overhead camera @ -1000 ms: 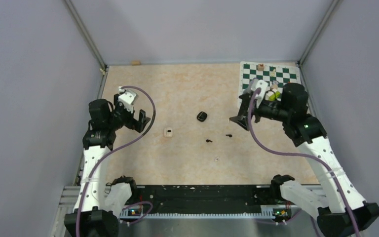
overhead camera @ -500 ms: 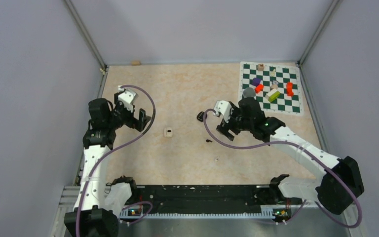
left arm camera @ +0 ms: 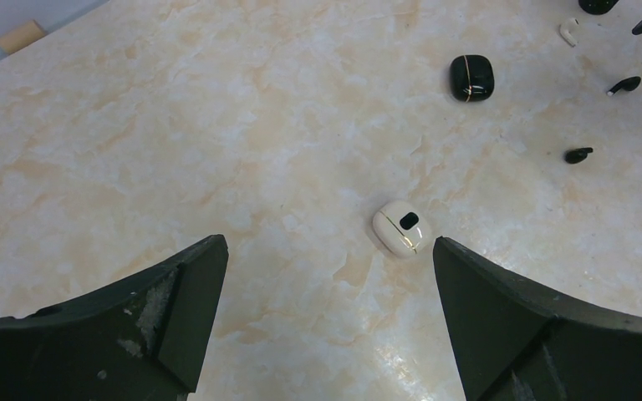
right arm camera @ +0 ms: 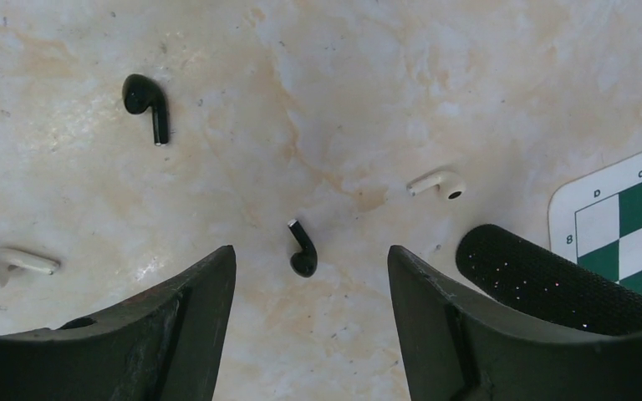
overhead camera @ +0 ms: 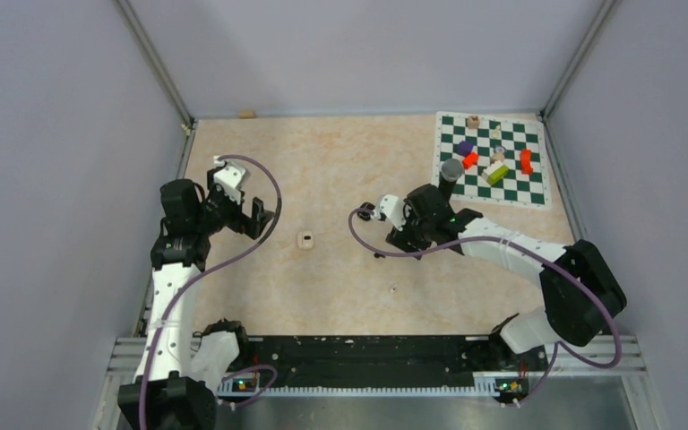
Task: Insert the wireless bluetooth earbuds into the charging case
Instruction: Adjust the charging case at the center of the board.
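My right gripper (overhead camera: 400, 239) is open and hangs low over the table's middle. In the right wrist view a black earbud (right arm camera: 303, 249) lies on the table between the open fingertips of that gripper (right arm camera: 311, 255), untouched. A second black earbud (right arm camera: 146, 104) and two whitish earbuds (right arm camera: 437, 183) (right arm camera: 4, 265) lie around it. My left gripper (overhead camera: 258, 218) (left arm camera: 328, 246) is open and empty, and hovers left of the white charging case (overhead camera: 305, 240) (left arm camera: 401, 227). The black charging case (left arm camera: 471, 77) sits farther off, closed.
A green chessboard (overhead camera: 493, 157) with several coloured blocks lies at the back right. A dark textured cylinder (right arm camera: 543, 280) stands by its edge, right beside my right finger. Grey walls close in the table on three sides.
My right arm has swung from the chessboard leftward to the table's middle and lowered over the black earbuds. The left arm has not moved.
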